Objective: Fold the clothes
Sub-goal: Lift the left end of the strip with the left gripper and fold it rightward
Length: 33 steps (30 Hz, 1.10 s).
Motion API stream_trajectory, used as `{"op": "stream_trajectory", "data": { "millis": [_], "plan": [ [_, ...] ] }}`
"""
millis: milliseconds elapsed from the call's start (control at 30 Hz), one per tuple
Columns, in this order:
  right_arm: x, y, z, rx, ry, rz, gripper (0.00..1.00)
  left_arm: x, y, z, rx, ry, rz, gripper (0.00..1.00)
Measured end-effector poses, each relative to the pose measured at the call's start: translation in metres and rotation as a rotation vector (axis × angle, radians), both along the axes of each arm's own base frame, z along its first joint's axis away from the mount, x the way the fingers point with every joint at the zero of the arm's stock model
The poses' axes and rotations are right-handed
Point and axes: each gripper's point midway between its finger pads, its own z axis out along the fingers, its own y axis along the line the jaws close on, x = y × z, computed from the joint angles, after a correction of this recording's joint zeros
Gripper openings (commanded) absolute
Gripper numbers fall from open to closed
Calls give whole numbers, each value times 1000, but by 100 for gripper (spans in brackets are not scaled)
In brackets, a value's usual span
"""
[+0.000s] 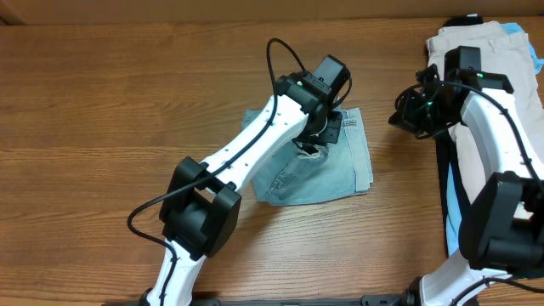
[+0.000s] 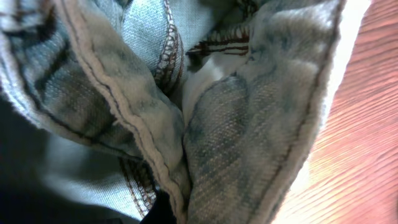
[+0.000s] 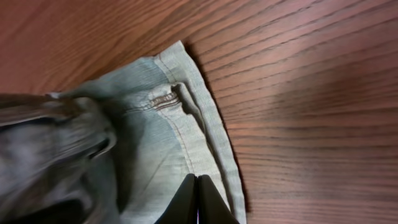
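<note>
The denim shorts (image 1: 327, 174) lie folded into a rough square in the middle of the counter (image 1: 102, 110). The left hand (image 1: 316, 140) is raised over their upper middle part, clenched on a bunched-up fold of the cloth. In the left wrist view, rumpled denim (image 2: 249, 124) with stitched seams fills almost everything, and a strip of counter (image 2: 367, 124) shows to its right.

The right hand (image 1: 401, 117) hovers just to the right of the shorts' upper right corner, apart from them. Its fingers are pressed together with nothing between them (image 3: 196, 196), pointing at the hemmed edge (image 3: 161, 137).

Further right of the denim shorts, beige shorts (image 1: 489, 51) lie in a pile with a black garment (image 1: 463, 19) and a sky-blue garment (image 1: 520, 31).
</note>
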Motion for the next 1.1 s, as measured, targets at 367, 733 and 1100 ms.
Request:
{"op": "stream_trajectory", "data": {
  "millis": [367, 733, 1100],
  "plan": [
    [-5, -1, 3, 3, 8, 2, 4, -14, 31, 87, 25, 63, 25, 4],
    [-23, 72, -31, 7, 31, 167, 4, 24, 139, 147, 46, -1, 165, 4],
    [-25, 84, -41, 4, 31, 166, 4, 6, 192, 190, 178, -155, 182, 4]
  ]
}}
